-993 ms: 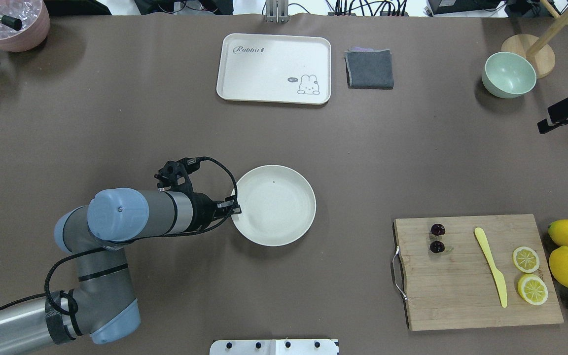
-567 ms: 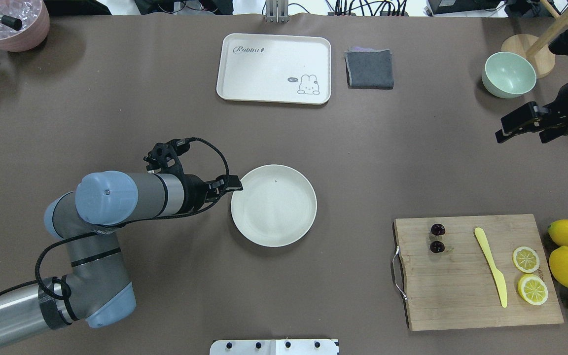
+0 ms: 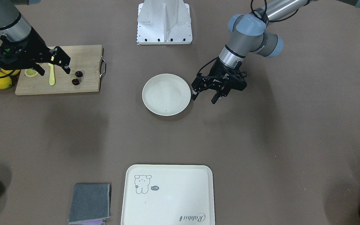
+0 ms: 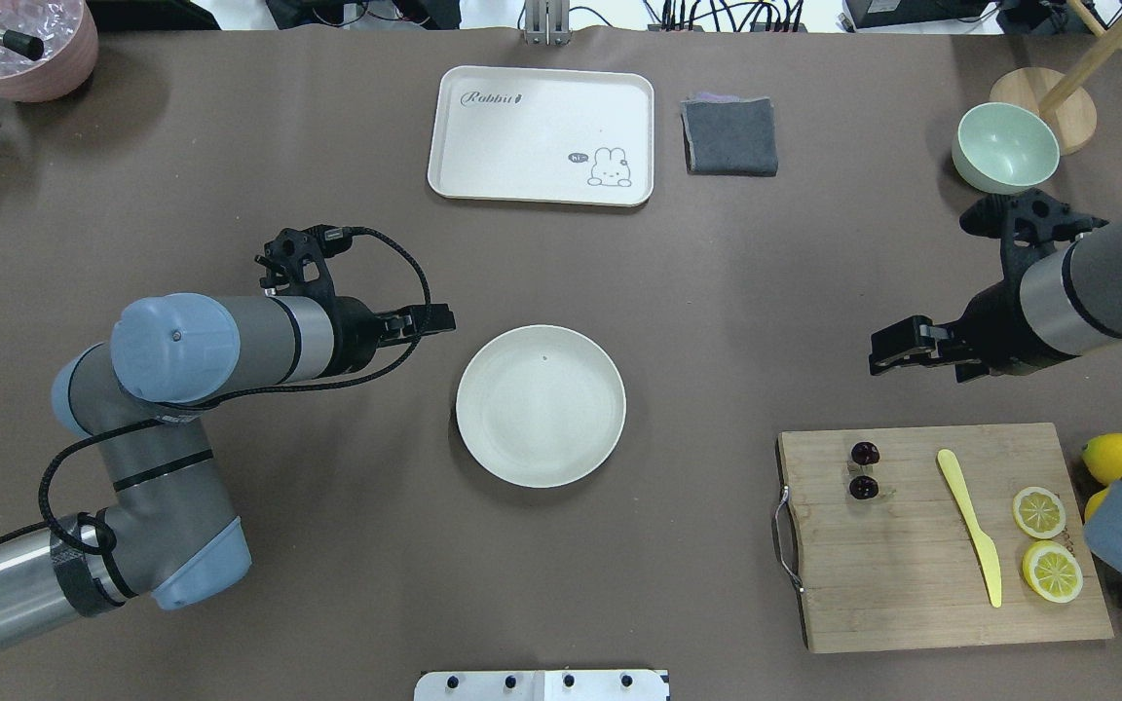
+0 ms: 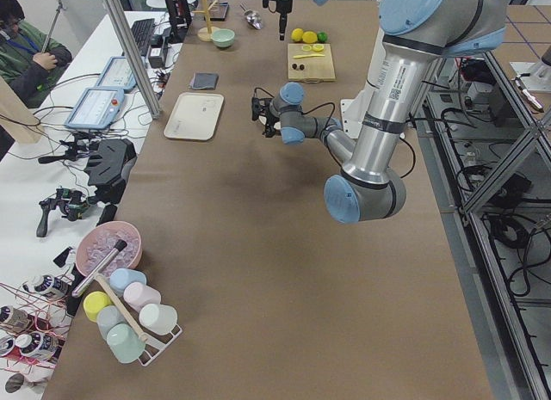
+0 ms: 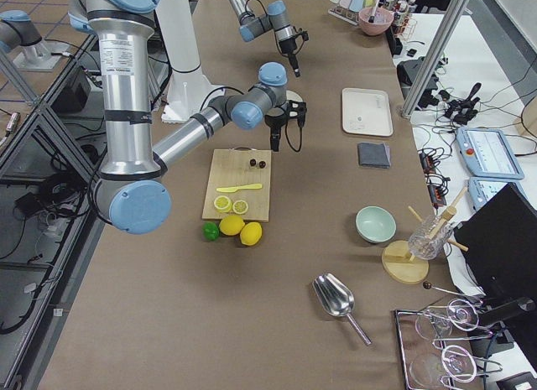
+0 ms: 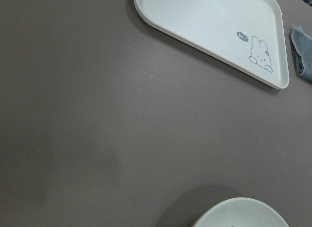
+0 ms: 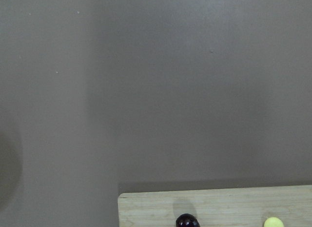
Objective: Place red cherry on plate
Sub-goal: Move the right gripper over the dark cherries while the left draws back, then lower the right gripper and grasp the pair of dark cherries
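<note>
The red cherry (image 4: 865, 454) is a pair of small dark fruits lying on the left part of the wooden cutting board (image 4: 912, 584). It also shows in the front-facing view (image 3: 78, 74) and at the bottom edge of the right wrist view (image 8: 187, 221). The plate (image 4: 541, 428) is round, cream-white and bare, at mid-table (image 3: 166, 97). My left gripper (image 4: 446, 319) hovers open and empty just off the plate's far-left rim (image 3: 203, 98). Above the table just beyond the board's far edge, my right gripper (image 4: 880, 358) is open and empty, short of the cherry.
On the board lie a yellow knife (image 4: 968, 526) and two lemon halves (image 4: 1039, 512). Whole lemons (image 4: 1112, 451) and a lime sit to its right. A rabbit tray (image 4: 542, 127), a grey cloth (image 4: 729, 136) and a green bowl (image 4: 1005, 148) line the far side.
My left gripper has drawn back from the plate's rim, up and to the left. My right arm has swung in from the right edge toward the board.
</note>
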`<state>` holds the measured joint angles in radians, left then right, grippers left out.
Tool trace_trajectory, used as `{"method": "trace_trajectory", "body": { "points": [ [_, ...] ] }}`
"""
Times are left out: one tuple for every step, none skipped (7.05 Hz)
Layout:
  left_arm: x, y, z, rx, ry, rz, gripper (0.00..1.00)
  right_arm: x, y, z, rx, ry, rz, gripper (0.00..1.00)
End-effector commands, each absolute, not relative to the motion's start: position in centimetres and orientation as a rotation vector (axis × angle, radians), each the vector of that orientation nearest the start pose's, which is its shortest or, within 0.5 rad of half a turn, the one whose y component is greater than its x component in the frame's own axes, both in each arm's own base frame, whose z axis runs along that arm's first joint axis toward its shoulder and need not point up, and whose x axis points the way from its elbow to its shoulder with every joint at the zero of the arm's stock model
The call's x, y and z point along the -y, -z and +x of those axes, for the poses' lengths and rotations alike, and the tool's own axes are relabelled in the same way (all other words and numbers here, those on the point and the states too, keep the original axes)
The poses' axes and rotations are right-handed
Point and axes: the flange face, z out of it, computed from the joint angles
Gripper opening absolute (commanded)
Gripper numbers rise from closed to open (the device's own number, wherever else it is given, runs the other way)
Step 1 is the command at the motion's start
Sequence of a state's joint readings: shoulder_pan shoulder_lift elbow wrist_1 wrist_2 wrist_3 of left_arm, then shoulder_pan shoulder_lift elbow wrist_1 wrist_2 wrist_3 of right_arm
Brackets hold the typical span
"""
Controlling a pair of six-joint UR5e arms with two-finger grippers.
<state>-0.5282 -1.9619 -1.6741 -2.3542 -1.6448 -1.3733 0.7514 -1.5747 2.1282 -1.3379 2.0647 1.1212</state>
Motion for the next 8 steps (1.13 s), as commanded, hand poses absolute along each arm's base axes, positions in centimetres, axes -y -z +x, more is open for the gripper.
{"method": "trace_trajectory", "body": {
  "points": [
    [43.0,-30.8,47.9,-1.170,0.127,0.487,0.98,34.2,-40.2,-32.7,0.852,-0.110,0.036,1.00],
    [43.0,-30.8,47.9,-1.170,0.127,0.487,0.98,33.4,-41.1,-34.2,0.826,-0.097,0.041,0.99],
    [43.0,-30.8,47.9,-1.170,0.127,0.487,0.98,33.4,-41.9,-35.2,0.804,-0.095,0.052,0.98],
    [42.9,-31.1,48.1,-1.165,0.124,0.483,0.98,32.9,-42.5,-36.1,0.782,-0.087,0.069,0.98],
    [42.9,-31.2,48.3,-1.162,0.124,0.482,0.98,32.7,-42.5,-36.5,0.782,-0.079,0.068,0.91],
    [42.8,-31.5,48.4,-1.158,0.123,0.479,0.98,32.8,-42.9,-37.2,0.769,-0.079,0.082,0.85],
    [42.8,-31.8,48.6,-1.153,0.122,0.475,0.98,33.2,-43.8,-37.8,0.751,-0.080,0.081,0.83],
    [42.9,-31.8,48.6,-1.153,0.123,0.476,0.98,33.2,-43.8,-37.9,0.751,-0.080,0.081,0.77]
  ]
}}
